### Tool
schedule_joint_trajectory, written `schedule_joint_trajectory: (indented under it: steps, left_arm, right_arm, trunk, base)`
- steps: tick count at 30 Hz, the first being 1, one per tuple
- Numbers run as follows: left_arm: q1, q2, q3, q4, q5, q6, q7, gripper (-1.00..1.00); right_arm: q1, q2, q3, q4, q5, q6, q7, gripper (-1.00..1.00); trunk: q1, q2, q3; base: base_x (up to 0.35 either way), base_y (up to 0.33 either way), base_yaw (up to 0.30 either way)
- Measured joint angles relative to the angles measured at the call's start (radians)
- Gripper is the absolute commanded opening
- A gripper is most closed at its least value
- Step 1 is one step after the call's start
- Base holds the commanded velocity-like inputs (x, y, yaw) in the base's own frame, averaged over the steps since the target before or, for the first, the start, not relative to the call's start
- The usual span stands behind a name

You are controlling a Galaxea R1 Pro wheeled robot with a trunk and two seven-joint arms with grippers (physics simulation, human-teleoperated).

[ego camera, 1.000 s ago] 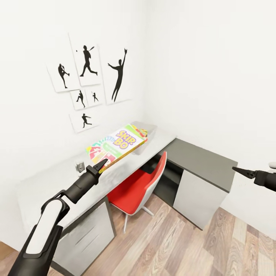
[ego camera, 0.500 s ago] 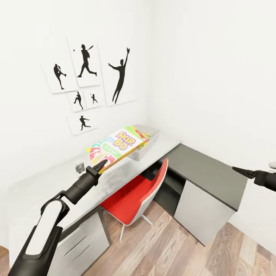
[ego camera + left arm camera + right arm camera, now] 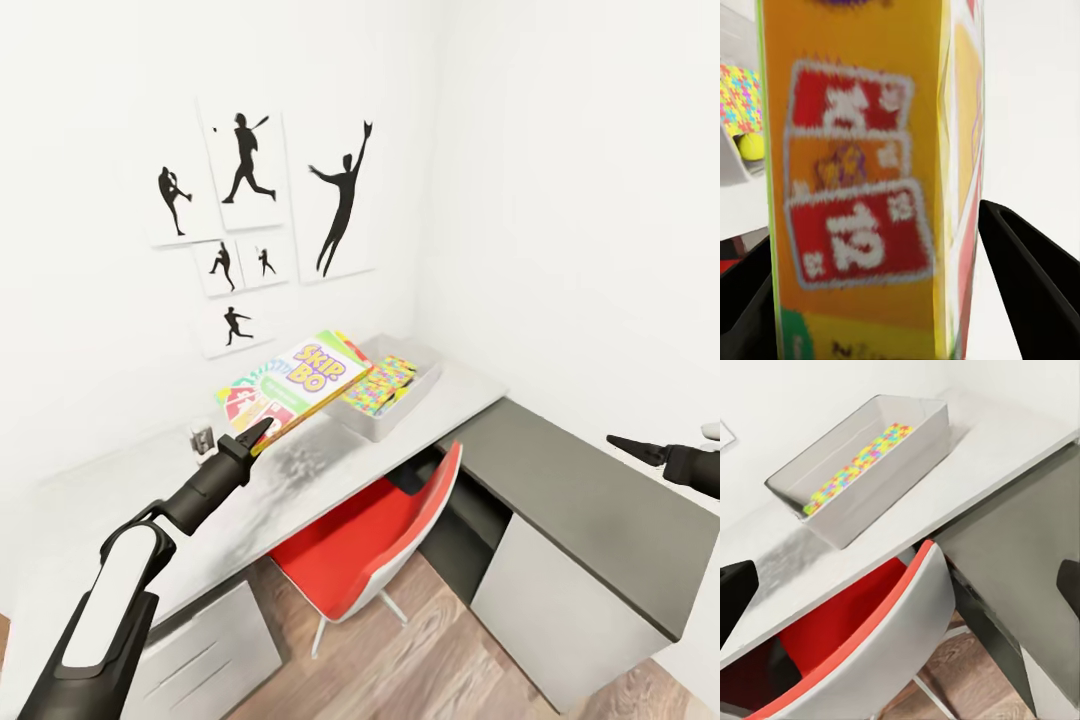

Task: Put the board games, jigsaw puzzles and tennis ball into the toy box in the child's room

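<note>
My left gripper [image 3: 261,430] is shut on the near edge of the SKIP-BO board game [image 3: 300,383], holding it tilted in the air above the table [image 3: 300,470]. In the left wrist view the box [image 3: 855,187] fills the space between the two black fingers [image 3: 1027,277]. Behind it on the table stands the grey toy box [image 3: 412,396] with a jigsaw puzzle [image 3: 380,385] inside. A yellow-green round shape [image 3: 750,146], likely the tennis ball, lies in the toy box. My right gripper [image 3: 628,444] hovers open and empty at the right, over the dark cabinet.
A red chair [image 3: 370,540] is tucked under the table, below the toy box [image 3: 862,480]. The lower dark grey cabinet top [image 3: 590,510] runs along the right wall. White drawers [image 3: 200,650] sit under the table's left end. Baseball silhouettes [image 3: 260,220] hang on the wall.
The whole view has shifted as the camera moved nearer the table, so the toy box's inside shows more. The left gripper keeps hold of the SKIP-BO box; both arms look unchanged.
</note>
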Motion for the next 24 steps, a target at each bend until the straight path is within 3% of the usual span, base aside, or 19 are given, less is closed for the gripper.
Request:
schedule_joint_trajectory:
  steps: [24]
  left_arm:
    - [-0.002,-0.006,-0.006,0.007,-0.003,0.000,0.003,-1.00]
  right_arm:
    - [0.001,0.001,-0.001,0.000,0.002,0.000,-0.004,1.00]
  trunk:
    - [0.000,0.000,0.000]
  base:
    - [0.249,-0.232,0.014]
